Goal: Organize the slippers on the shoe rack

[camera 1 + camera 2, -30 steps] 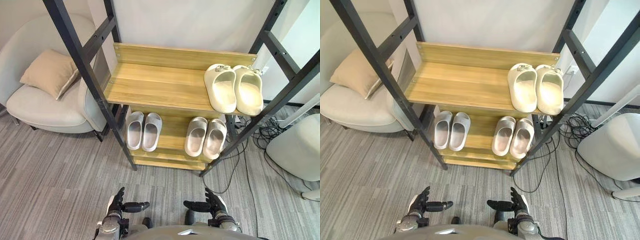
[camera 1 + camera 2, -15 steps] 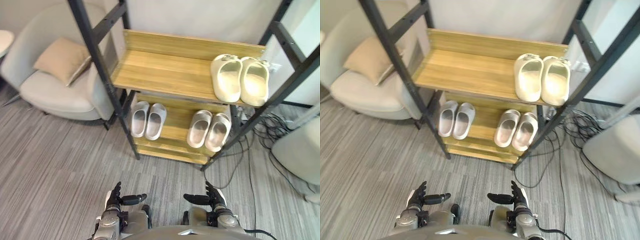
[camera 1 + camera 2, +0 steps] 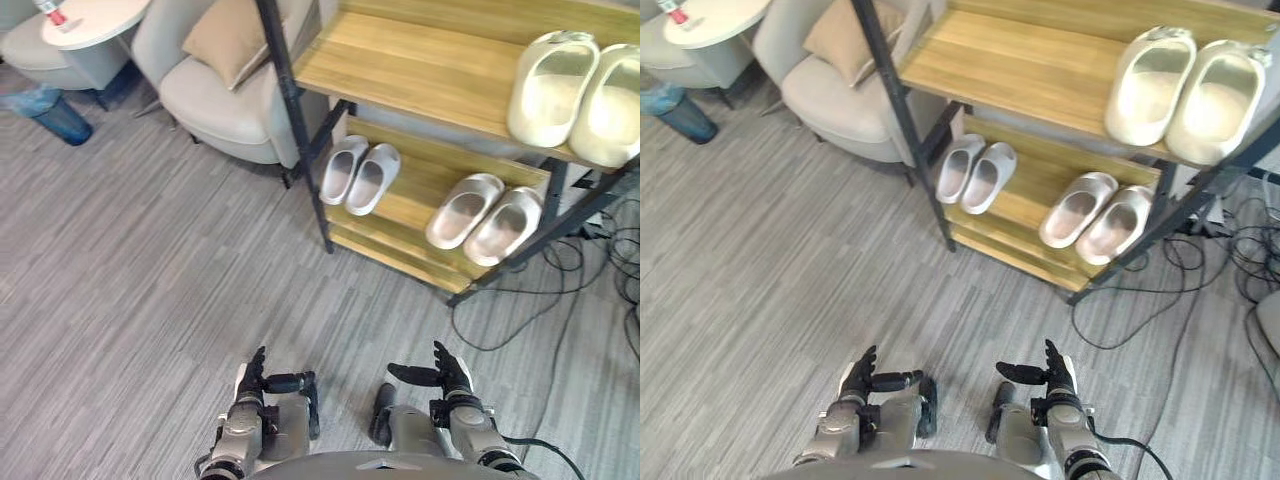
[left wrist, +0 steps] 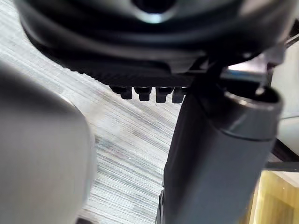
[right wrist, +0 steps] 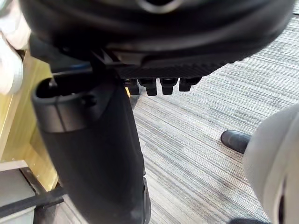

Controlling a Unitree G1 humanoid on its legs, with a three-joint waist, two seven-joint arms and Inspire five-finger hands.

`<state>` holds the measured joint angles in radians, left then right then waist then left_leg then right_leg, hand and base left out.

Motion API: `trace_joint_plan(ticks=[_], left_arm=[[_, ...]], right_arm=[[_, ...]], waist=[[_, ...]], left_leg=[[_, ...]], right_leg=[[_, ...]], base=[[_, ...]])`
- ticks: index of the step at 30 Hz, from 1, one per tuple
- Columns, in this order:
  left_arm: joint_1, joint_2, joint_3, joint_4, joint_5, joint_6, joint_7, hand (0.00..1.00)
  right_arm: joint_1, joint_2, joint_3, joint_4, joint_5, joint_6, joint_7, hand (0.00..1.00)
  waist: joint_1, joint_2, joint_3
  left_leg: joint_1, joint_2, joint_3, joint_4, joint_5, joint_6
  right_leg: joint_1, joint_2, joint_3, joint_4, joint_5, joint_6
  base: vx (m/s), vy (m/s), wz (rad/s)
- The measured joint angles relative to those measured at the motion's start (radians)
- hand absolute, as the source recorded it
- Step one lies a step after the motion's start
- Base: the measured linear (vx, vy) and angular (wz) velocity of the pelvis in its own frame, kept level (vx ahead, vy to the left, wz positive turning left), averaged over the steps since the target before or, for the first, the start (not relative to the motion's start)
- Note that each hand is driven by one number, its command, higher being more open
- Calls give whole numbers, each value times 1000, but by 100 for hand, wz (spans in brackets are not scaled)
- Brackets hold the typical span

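Note:
The wooden shoe rack (image 3: 420, 70) with its black frame stands at the upper right. A cream pair of slippers (image 3: 575, 85) lies on its upper shelf at the right end. On the lower shelf are a small pale grey pair (image 3: 360, 175) at the left and a beige-grey pair (image 3: 482, 212) at the right. My left hand (image 3: 255, 372) and right hand (image 3: 445, 372) hover low over the carpet, well short of the rack. Both are open and hold nothing, thumbs pointing toward each other. The wrist views show the left hand's thumb (image 4: 215, 154) and the right hand's thumb (image 5: 93, 149) above striped carpet.
A pale armchair (image 3: 215, 100) with a tan cushion (image 3: 225, 30) stands left of the rack. Beyond it are a round white side table (image 3: 95, 18) and a blue bin (image 3: 50, 112). Black cables (image 3: 560, 290) lie on the grey carpet right of the rack.
The whole picture has shifted: the camera has turned, so the rack now sits at the upper right and the side table has come into view. Both hands stay low and open.

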<state>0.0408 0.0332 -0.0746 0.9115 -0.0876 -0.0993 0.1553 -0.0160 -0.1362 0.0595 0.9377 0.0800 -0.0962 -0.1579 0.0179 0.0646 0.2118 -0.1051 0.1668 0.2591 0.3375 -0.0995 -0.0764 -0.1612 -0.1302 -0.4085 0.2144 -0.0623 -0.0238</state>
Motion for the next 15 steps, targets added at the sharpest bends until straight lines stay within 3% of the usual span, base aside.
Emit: trace_joint_plan(ticks=[1,3,4,7,9,11,12,13,14,15], left_arm=[[-4,-8,-18,3,1,0,-1,100],[-7,-14,-37,14,2,0,-6,100],[-7,-5,-37,21,4,4,-11,100],[-2,11,-36,25,9,2,-12,100],[19,25,-28,30,9,-2,-12,100],[23,40,-17,36,10,-1,-16,100],[31,58,-16,37,10,-2,-18,100],[35,66,-16,38,10,-2,-19,100],[34,78,-12,46,9,-1,-18,100],[29,82,-3,54,7,0,-17,100]], right_arm=[[0,2,-2,0,0,0,3,100],[3,10,-10,2,-1,0,6,100],[8,39,-24,13,-1,3,7,100],[26,81,-19,29,-3,6,22,100],[27,97,-16,29,-20,6,38,100],[26,100,-16,29,-21,9,44,100],[28,104,-17,29,-21,9,45,100],[30,106,-17,29,-21,9,45,100],[30,106,-21,26,-21,10,46,100],[25,99,-19,13,-21,12,47,100]], waist=[[-16,4,-3],[-27,10,-9],[-23,-16,-12],[-18,-36,-23],[-7,-27,-41],[0,-41,-34],[3,-61,-35],[3,-73,-35],[-1,-86,-31],[-8,-88,-24]], left_leg=[[44,16,55,-65,2,-4],[60,-5,74,-188,6,-10],[62,-37,35,-233,40,-10],[87,-87,-29,-267,62,16],[103,-134,-64,-298,72,42],[111,-171,-105,-293,49,73],[120,-200,-142,-286,35,88],[123,-214,-166,-279,27,98],[127,-238,-234,-262,15,117],[134,-233,-296,-238,8,124]], right_leg=[[0,-16,-51,-3,12,19],[23,-19,-124,-60,53,48],[61,-26,-165,-125,92,64],[137,-50,-223,-199,133,87],[141,-102,-247,-141,109,108],[127,-186,-268,12,26,131],[124,-238,-266,102,-23,125],[123,-257,-249,142,-44,108],[99,-288,-156,254,-48,66],[26,-281,8,401,-50,8]], base=[[-102,197,105],[-167,257,125],[-165,215,121],[-65,161,84],[11,202,50],[35,176,63],[53,145,72],[106,125,98],[129,96,129],[187,35,141]])
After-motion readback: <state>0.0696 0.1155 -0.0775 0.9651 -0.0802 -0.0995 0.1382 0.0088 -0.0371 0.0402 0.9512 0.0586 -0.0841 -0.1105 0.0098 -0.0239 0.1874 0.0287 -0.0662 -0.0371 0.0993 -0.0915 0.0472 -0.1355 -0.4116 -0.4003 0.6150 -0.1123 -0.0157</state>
